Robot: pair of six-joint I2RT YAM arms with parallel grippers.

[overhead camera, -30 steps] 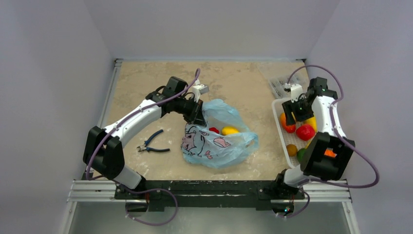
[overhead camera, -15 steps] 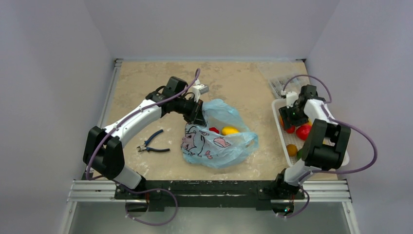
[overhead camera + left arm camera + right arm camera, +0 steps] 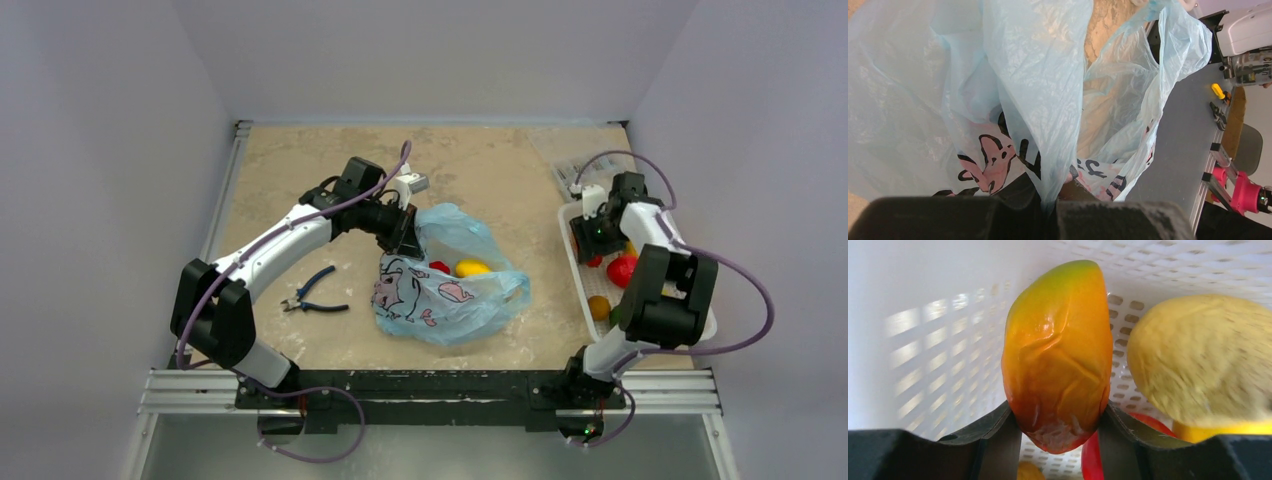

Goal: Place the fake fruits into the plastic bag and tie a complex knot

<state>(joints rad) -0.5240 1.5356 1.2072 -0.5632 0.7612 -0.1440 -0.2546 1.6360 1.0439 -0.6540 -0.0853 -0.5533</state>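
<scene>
The light-blue plastic bag (image 3: pixel 450 285) lies mid-table with a whale print; a red fruit (image 3: pixel 439 267) and a yellow fruit (image 3: pixel 472 268) show in its mouth. My left gripper (image 3: pixel 408 236) is shut on the bag's rim film (image 3: pixel 1053 165) and holds the mouth up. My right gripper (image 3: pixel 592 238) is down in the white basket (image 3: pixel 574 215), its jaws shut on an orange-yellow mango-like fruit (image 3: pixel 1058 355). A yellow fruit (image 3: pixel 1203 360) and a red fruit (image 3: pixel 1090 457) lie beside it. More fruits, red (image 3: pixel 621 270) and orange (image 3: pixel 598 306), sit in the basket.
Blue-handled pliers (image 3: pixel 312 292) lie left of the bag. A clear packet (image 3: pixel 570 170) lies behind the basket at the back right. The basket stands against the table's right edge.
My right arm has reached further down into the basket's far end and closed on the orange-yellow fruit. The left arm and the bag have not moved.
</scene>
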